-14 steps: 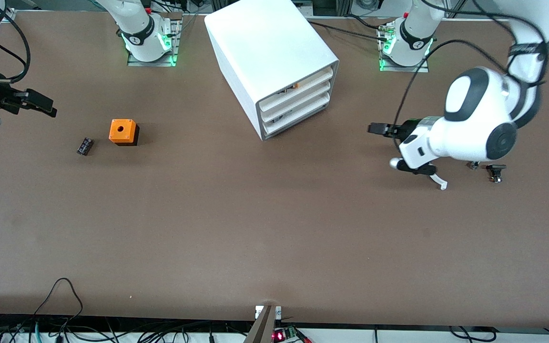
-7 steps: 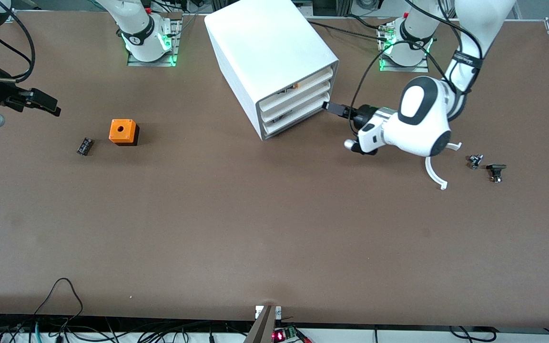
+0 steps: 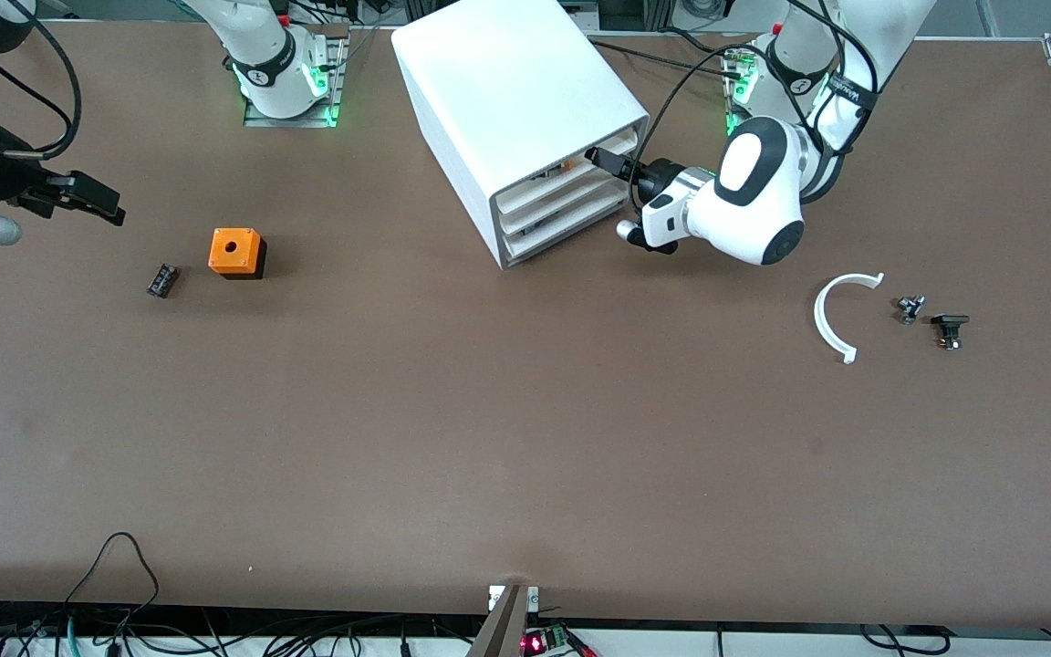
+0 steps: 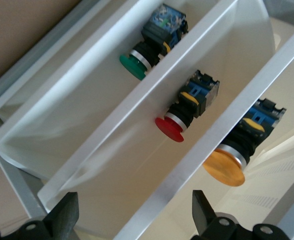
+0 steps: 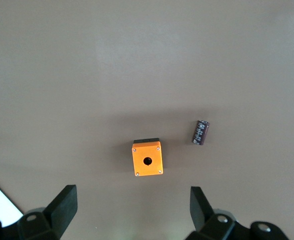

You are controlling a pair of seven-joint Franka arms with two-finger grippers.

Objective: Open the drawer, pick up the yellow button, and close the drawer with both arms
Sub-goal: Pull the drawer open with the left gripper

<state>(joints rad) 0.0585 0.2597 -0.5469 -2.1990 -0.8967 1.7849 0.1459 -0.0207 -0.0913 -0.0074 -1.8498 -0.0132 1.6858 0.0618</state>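
Observation:
The white cabinet point(image 3: 507, 82) stands near the arms' bases. Its top drawer point(image 3: 594, 151) lies flush with the two lower ones. My left gripper point(image 3: 604, 161) is open at the top drawer's front, holding nothing. In the left wrist view the drawer's front lip point(image 4: 267, 82) runs between the fingers of my left gripper point(image 4: 132, 220). The button point(image 4: 226, 167), with its orange cap and black body, lies in that drawer and shows as an orange speck point(image 3: 567, 165) in the front view. My right gripper point(image 3: 97, 205) is open and empty over the table at the right arm's end, also in its wrist view point(image 5: 132, 210).
The lower drawers hold a red button point(image 4: 169, 129) and a green one point(image 4: 132, 67). An orange cube with a hole point(image 3: 235, 252) and a black cylinder point(image 3: 162, 279) lie below my right gripper. A white curved piece point(image 3: 836, 315) and small black parts point(image 3: 949, 328) lie toward the left arm's end.
My left arm has swung from over the table near the small black parts to the cabinet, and its gripper has come down to the top drawer's front. My right gripper has drifted slightly toward the cube.

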